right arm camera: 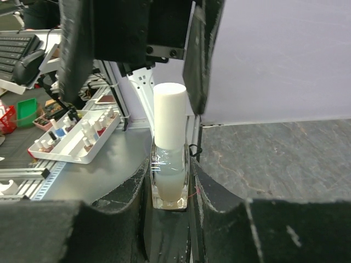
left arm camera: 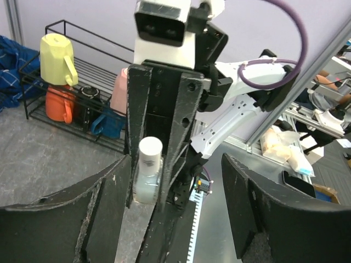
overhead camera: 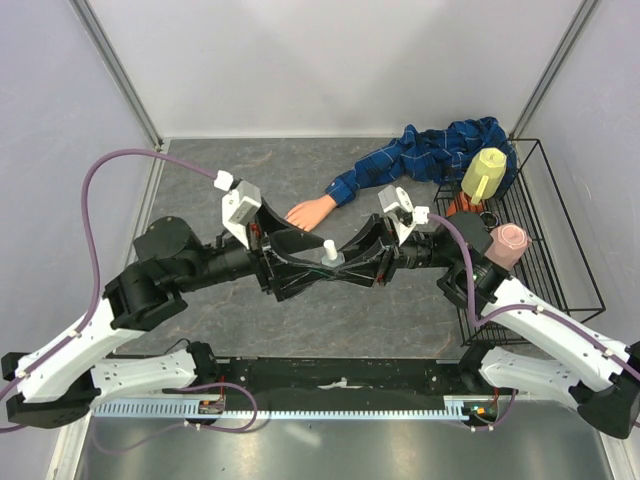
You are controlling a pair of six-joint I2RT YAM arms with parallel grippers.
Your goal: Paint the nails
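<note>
The peach mannequin hand (overhead camera: 311,211) sticks out of a blue plaid sleeve (overhead camera: 425,153) at the back middle of the table; its nails are too small to make out. My right gripper (overhead camera: 342,262) (right arm camera: 170,183) is shut on a tiny clear bottle (overhead camera: 328,251) (right arm camera: 169,164) with a white cap and holds it upright just in front of the hand. My left gripper (overhead camera: 312,262) (left arm camera: 175,164) is open, its jaws spread wide on either side of the right gripper's fingers and the bottle (left arm camera: 148,171). It touches nothing that I can see.
A black wire rack (overhead camera: 575,270) (left arm camera: 71,30) at the right holds a yellow mug (overhead camera: 484,172) (left arm camera: 55,57), an orange mug (left arm camera: 57,104) and a pink cup (overhead camera: 508,243). A white tray of small bottles (right arm camera: 77,137) sits beyond the table's near edge.
</note>
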